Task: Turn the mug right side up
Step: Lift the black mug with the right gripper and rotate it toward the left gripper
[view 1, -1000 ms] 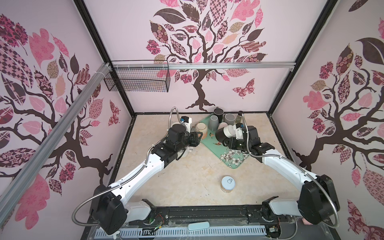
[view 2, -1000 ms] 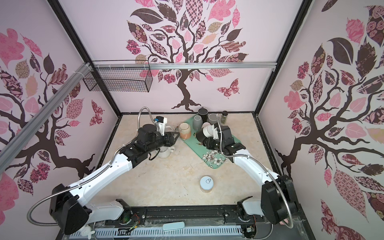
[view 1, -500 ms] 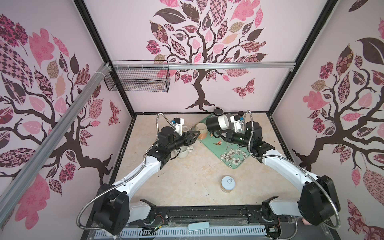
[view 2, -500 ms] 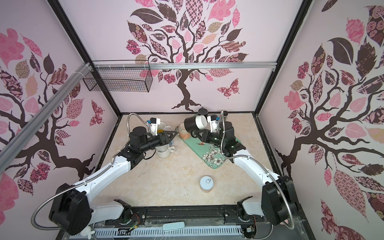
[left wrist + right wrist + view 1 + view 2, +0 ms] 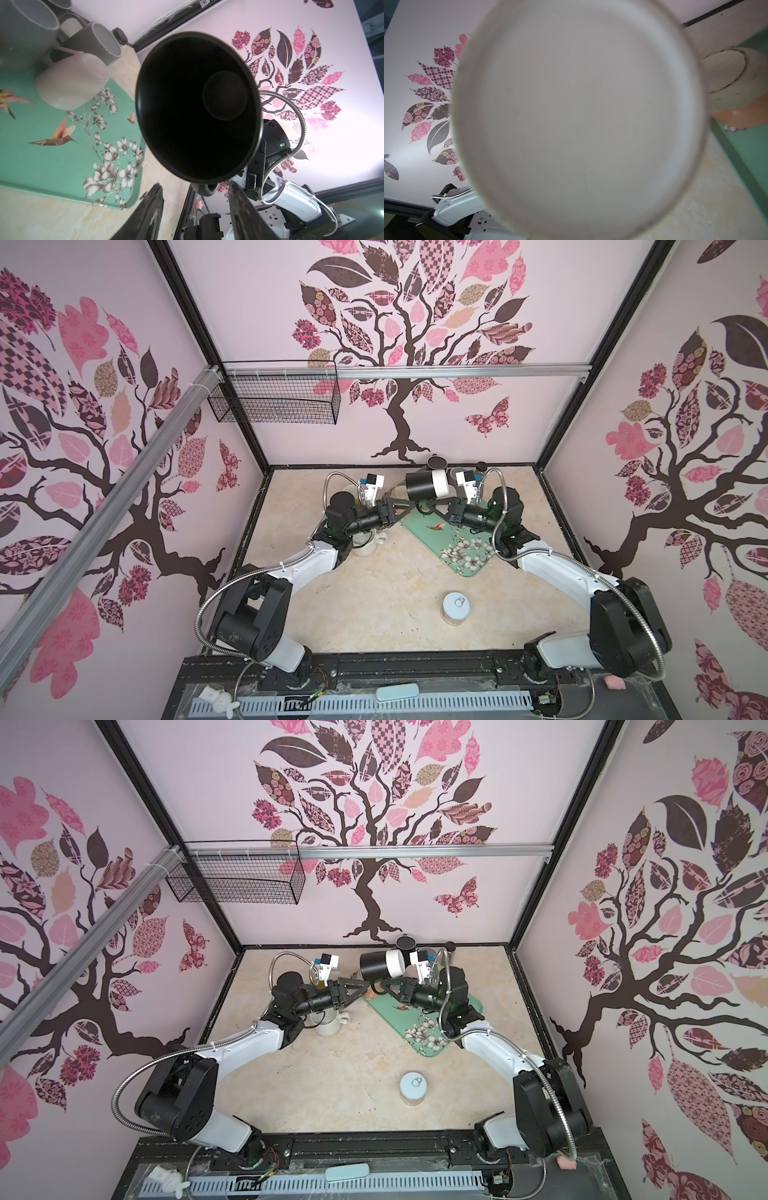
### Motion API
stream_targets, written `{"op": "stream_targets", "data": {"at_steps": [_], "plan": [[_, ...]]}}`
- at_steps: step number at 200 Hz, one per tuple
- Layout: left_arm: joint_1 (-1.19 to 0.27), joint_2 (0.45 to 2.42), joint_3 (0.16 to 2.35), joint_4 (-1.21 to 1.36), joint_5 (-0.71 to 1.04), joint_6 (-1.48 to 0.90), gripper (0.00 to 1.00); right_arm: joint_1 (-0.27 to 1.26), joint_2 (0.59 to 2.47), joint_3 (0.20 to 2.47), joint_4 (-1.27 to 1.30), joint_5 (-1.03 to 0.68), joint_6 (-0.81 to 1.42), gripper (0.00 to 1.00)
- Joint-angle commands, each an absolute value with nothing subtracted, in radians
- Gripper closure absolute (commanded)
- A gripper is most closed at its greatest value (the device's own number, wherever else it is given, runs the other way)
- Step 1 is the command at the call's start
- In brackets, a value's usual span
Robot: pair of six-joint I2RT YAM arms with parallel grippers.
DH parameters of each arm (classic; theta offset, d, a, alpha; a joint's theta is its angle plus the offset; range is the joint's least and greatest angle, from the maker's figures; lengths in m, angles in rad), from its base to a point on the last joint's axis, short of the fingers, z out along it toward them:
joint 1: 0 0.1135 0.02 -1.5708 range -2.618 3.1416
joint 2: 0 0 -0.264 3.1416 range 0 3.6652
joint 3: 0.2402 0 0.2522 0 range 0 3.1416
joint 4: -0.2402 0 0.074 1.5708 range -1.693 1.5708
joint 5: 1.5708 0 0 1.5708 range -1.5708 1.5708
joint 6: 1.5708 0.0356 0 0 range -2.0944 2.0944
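Note:
The mug [image 5: 426,484] is black with a white base and hangs on its side above the back of the table. My right gripper [image 5: 424,506] reaches in from the right and is shut on the mug's handle below the body. In the right wrist view the mug's white base [image 5: 577,116] fills the picture and hides the fingers. My left gripper [image 5: 409,508] points at the mug from the left, open. In the left wrist view the mug's dark mouth [image 5: 197,108] faces the camera, and its handle [image 5: 204,188] sits just beyond the gap between my left fingers [image 5: 149,212].
A green flowered tray [image 5: 428,537] lies under the mug, with a pale upturned cup [image 5: 72,81] and grey mugs [image 5: 99,43] on it. An orange and cream cup [image 5: 737,87] stands upturned. A white mug [image 5: 370,545] sits under the left arm, a tin can [image 5: 456,608] near the front.
The right gripper has lifted the mug off the tray and tipped it onto its side. The left gripper has risen and swung to face the mug's mouth.

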State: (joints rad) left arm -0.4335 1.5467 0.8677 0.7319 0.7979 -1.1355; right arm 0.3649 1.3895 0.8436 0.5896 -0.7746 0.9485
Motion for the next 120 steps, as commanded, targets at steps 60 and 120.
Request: {"op": "stream_targets", "data": {"at_steps": [60,120], "plan": [[-0.449,1.668,0.893,1.028,0.828,-1.332,0.53,0.365,1.413,0.866,0.817,-0.835,1.007,1.00],[-0.498,1.720,0.955,1.043,0.829,-1.359,0.57,0.365,1.431,0.854,0.869,-0.842,1.040,1.00]]}}
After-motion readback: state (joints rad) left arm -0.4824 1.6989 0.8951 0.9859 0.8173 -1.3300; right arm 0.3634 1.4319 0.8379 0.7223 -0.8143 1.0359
